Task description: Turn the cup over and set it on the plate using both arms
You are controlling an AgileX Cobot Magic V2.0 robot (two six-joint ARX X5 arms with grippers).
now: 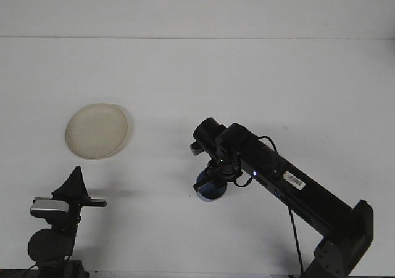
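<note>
Tabletop [259, 74] – white, bare across far edge | right arm [278, 179] – stretched from near right corner toward middle | plate [97, 130] – cream, left side | left gripper [75, 180] – near left corner, pinched together, holding nothing | right gripper [213, 178] – clamped on blue cup [211, 188], cup low over mid-tabletop

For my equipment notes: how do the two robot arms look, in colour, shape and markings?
Both are black. The right arm is a long boxy link with a white barcode label, small green and blue lights and thin black cables. The left arm has a silver band and triangular black fingers.
</note>
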